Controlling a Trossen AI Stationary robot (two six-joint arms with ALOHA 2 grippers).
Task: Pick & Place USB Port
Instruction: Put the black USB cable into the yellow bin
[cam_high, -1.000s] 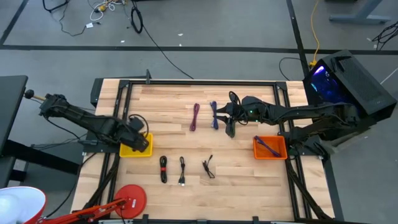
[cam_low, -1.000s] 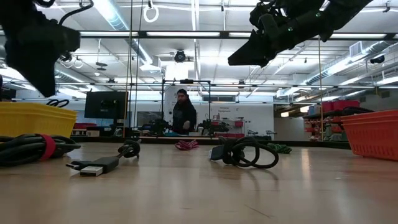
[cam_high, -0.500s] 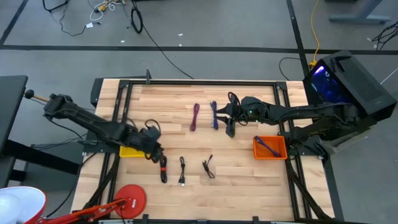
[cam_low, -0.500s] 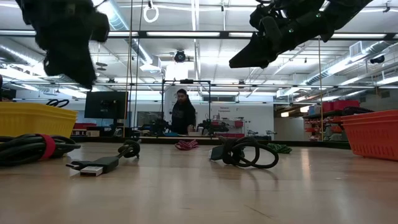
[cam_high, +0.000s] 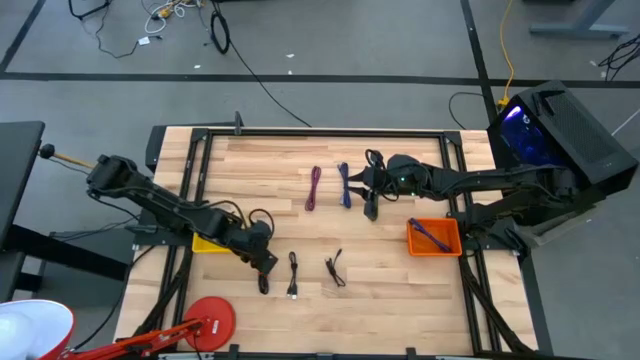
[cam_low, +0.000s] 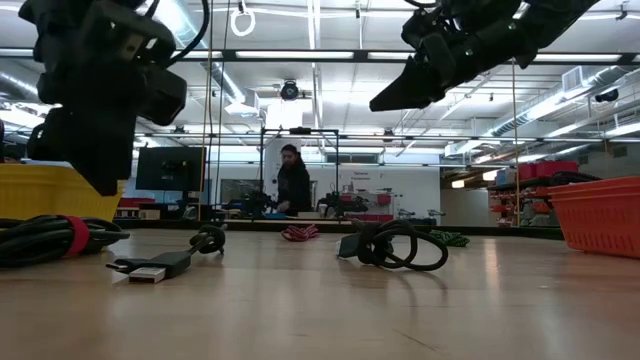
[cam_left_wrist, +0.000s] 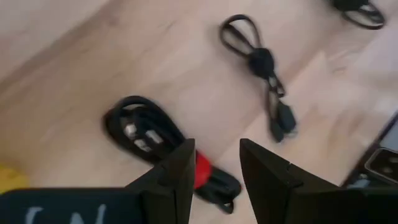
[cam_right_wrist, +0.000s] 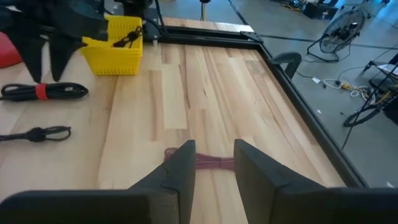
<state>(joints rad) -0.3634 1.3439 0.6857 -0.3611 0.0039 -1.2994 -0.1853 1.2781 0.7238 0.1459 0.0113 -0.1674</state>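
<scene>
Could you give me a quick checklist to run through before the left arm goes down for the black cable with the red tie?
1. Left gripper over the target: ok, it hangs above the black cable with the red tie.
2. Left fingers open and empty: ok, a gap shows between them and nothing sits in it.
3. Neighbouring black cable clear of the target: ok, it lies apart.
4. Yellow bin free to receive: cannot tell; a black cable already lies in it.
5. Right gripper out of the way: ok, it hovers far off beside the blue cable.
6. Full contact height over the table: not yet, the left fingers are still too high.
</scene>
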